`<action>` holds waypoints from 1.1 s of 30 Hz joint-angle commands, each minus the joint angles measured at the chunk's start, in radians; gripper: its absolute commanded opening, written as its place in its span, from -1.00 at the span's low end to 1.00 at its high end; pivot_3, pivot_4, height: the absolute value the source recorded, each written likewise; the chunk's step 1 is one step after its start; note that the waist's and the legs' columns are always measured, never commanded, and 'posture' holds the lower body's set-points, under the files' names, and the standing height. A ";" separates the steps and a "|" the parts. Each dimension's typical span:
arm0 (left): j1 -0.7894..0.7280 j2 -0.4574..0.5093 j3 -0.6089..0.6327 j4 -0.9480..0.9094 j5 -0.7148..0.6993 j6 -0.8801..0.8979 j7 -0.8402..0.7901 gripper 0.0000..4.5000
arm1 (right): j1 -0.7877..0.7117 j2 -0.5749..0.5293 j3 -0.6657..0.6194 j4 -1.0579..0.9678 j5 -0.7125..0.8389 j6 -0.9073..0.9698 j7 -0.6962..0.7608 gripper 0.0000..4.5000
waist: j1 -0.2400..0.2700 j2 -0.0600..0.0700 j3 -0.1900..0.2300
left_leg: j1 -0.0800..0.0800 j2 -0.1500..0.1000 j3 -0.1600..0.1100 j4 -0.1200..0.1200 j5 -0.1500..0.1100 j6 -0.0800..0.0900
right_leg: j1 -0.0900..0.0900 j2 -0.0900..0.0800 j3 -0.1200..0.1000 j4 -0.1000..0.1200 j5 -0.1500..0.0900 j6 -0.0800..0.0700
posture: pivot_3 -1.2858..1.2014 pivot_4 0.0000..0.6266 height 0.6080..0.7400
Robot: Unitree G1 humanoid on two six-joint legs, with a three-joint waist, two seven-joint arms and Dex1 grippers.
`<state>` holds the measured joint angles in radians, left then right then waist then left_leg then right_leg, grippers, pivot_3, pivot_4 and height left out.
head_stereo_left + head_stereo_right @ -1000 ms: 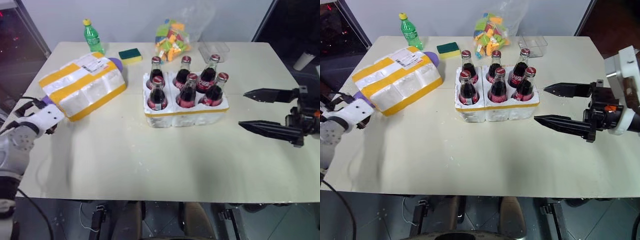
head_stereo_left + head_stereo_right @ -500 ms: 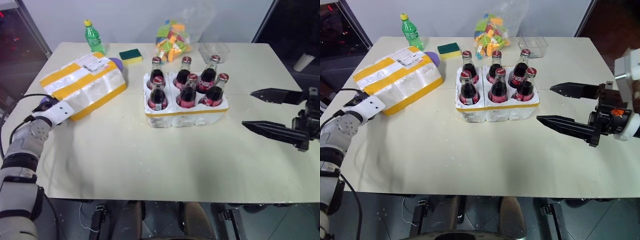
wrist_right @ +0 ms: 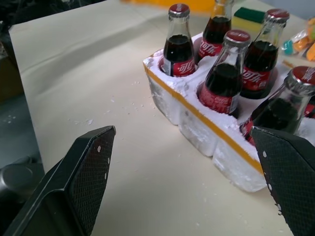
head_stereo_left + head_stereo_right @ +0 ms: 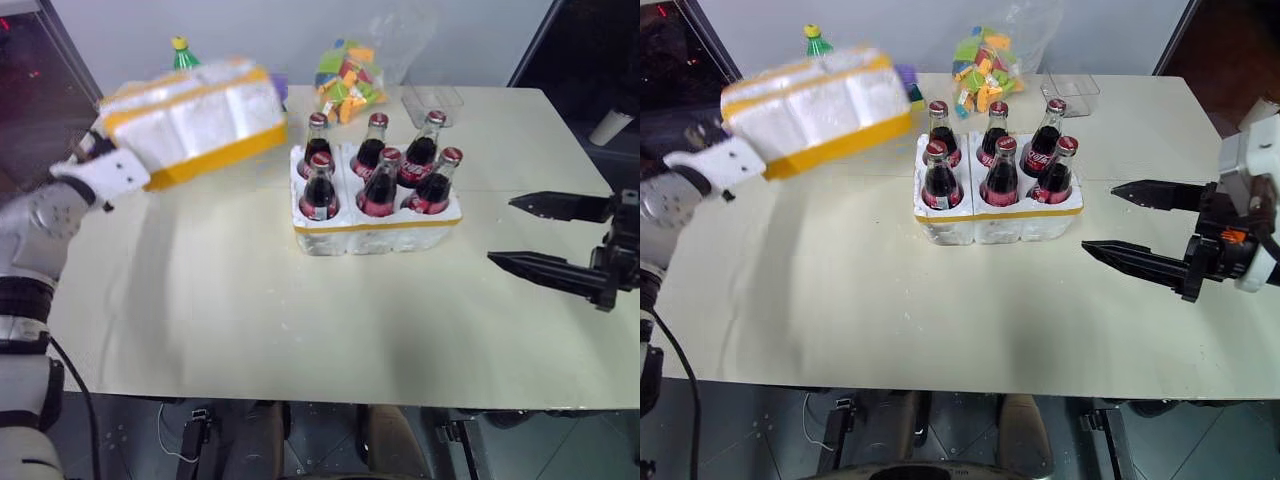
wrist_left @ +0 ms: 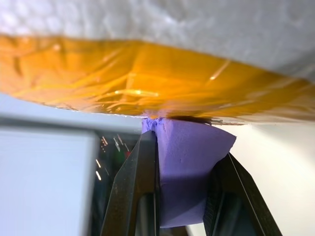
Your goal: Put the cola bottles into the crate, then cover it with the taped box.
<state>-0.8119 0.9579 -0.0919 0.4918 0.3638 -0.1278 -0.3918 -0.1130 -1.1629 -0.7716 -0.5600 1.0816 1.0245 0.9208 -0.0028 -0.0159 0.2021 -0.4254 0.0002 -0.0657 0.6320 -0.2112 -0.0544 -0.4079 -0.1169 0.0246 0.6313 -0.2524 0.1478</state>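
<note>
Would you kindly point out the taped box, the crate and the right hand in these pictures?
taped box [image 4: 195,120]: left eye view, on its white side panel.
crate [image 4: 375,232]: left eye view, on its front wall.
right hand [image 4: 530,233]: left eye view, midway between its fingertips.

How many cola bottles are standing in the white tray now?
6 cola bottles, all upright in the tray: three in the back row, three in the front row. None looks hidden.

Bare table [image 4: 250,310] is lying open across the lower frame; the crate [image 4: 375,225] with upright cola bottles [image 4: 380,185] is blocking mid-frame, taped box [image 4: 190,120] hanging upper left.
</note>
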 commanded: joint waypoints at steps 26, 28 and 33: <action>-0.124 -0.148 -0.208 -0.596 0.145 0.174 -0.389 -0.23 | -0.020 0.087 0.065 -0.004 -0.014 -0.095 -0.122 1.00 | -0.009 0.000 0.000 | 0.000 0.000 0.000 0.001 0.000 0.000 | 0.001 0.001 0.000 0.000 0.000 0.000 | 0.03 -0.52 0.98; -0.110 -0.148 -0.204 -0.609 0.149 0.166 -0.398 0.24 | -0.017 0.089 0.064 -0.005 -0.014 -0.096 -0.126 1.00 | -0.010 0.000 0.000 | 0.001 0.000 0.000 0.001 0.000 0.000 | 0.001 0.001 0.000 0.000 0.000 0.000 | 0.03 -0.52 0.98; -0.037 -0.128 -0.152 -0.660 0.126 0.193 -0.428 0.99 | -0.004 0.089 0.051 -0.006 -0.011 -0.096 -0.129 1.00 | -0.010 0.000 0.000 | 0.001 0.000 -0.001 0.000 0.000 0.000 | 0.001 0.001 0.000 0.000 0.000 0.000 | 0.03 -0.52 0.98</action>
<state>-0.8644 0.8071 -0.2982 -0.1195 0.4997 0.0464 -0.8070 -0.1173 -1.0768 -0.6864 -0.5479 1.0600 0.9481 0.7918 -0.0129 -0.0161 0.2022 -0.4249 0.0002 -0.0663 0.6325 -0.2111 -0.0541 -0.4072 -0.1162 0.0249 0.6316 -0.2526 0.1479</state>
